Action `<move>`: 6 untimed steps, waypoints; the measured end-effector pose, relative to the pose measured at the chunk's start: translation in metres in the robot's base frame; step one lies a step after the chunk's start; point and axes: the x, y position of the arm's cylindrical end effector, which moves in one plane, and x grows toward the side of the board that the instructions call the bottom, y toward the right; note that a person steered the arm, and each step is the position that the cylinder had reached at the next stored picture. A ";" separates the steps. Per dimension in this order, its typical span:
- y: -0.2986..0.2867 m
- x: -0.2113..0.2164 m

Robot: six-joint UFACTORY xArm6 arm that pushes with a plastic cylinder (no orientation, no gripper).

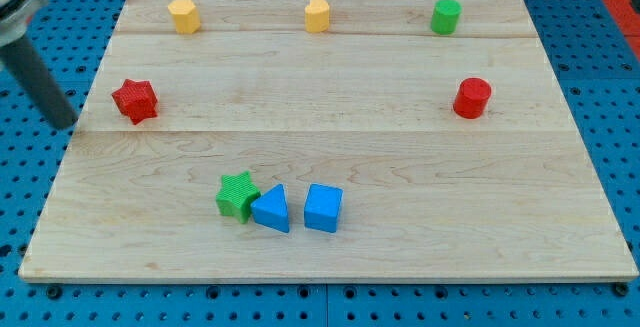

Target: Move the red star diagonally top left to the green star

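The job looks barely begun: the red star (134, 100) sits near the tabletop's (400, 167) left edge, well apart from the green star (236, 195), which lies toward the view's bottom, touching the blue triangular block (271, 209). I carry no claw, only a rod; my tip (64, 122) rests just off the board's left edge. The red star is near it, toward the view's right and slightly up; the green star is farther right and down.

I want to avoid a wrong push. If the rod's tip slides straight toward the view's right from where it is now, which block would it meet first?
Most likely the red star. My tip sits just off the board's left edge, slightly lower in the view than that star, so the contact may only be glancing.
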 end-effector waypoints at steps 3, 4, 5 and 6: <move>0.108 0.024; 0.110 0.032; 0.066 0.006; 0.105 0.013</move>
